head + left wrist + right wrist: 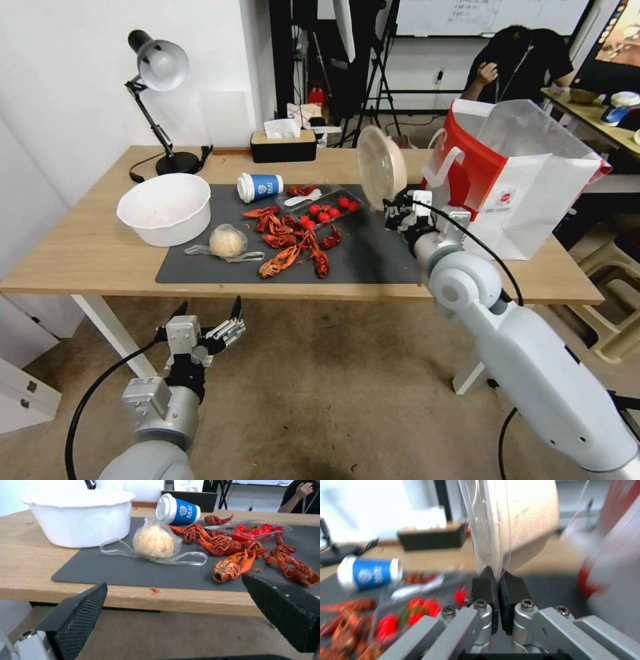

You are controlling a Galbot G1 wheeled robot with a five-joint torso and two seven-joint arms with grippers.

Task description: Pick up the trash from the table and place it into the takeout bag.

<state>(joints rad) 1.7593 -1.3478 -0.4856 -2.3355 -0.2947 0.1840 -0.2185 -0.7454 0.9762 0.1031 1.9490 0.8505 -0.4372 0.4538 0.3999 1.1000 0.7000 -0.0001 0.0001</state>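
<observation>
One round lidded container [381, 167] stands on edge above the mat's right end, beside the takeout bag [513, 177], its rim pinched by the raised right gripper [400, 212]. Left gripper [208, 313] is held spread in front of the table's [80, 253] front edge. Perhaps six crayfish shells [290, 243], one paper cup [260, 187], one wrapped ball [227, 241] lie mid-mat.

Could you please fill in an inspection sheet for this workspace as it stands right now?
Surface: light-wood table with a dark grey mat.
Job's things: takeout bag upright at the table's right end; round lidded container held on edge beside it; crayfish shells, wrapped pale ball and toppled blue-and-white cup on the mat.
Clutter: white bowl, tomato tray, desk lamp, tissue box.
Grippers: right gripper clamps the container's rim; left gripper open, in front of the table's front edge.
Cables: black cable along the left arm.
Surroundings: tripods and a whiteboard behind.
</observation>
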